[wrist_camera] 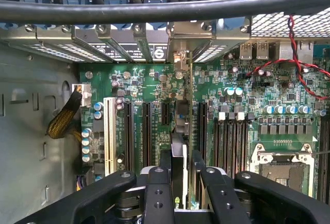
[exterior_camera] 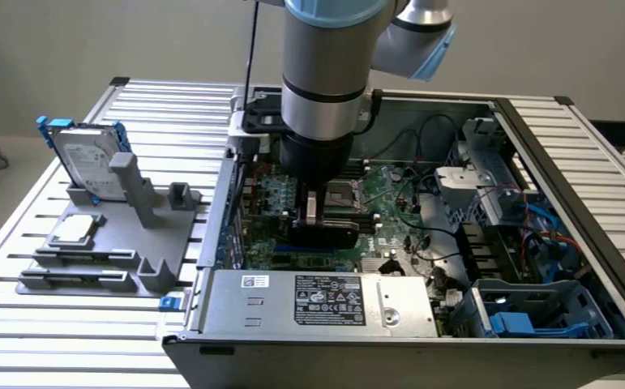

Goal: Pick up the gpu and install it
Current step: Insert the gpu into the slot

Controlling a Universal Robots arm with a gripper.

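In the wrist view the gpu (wrist_camera: 178,141) stands edge-on over the green motherboard (wrist_camera: 144,80), among the black expansion slots. Its silvery end bracket (wrist_camera: 179,44) reaches the rear slot openings of the case. My gripper (wrist_camera: 179,170) is opening around the gpu, one black finger (wrist_camera: 165,165) on each side of the thin card. From the exterior view, the gripper (exterior_camera: 318,217) is deep inside the open computer case (exterior_camera: 550,162), with the card's black cover (exterior_camera: 323,237) just below it, low against the board.
Long black memory slots (wrist_camera: 232,141) and the CPU socket (wrist_camera: 283,162) lie beside the card. Red-black wires (wrist_camera: 304,64) run near the rear panel. Outside the case, a silver hard drive in a blue frame (exterior_camera: 83,158) stands on a grey fixture (exterior_camera: 96,243). The power supply (exterior_camera: 323,300) fills the case front.
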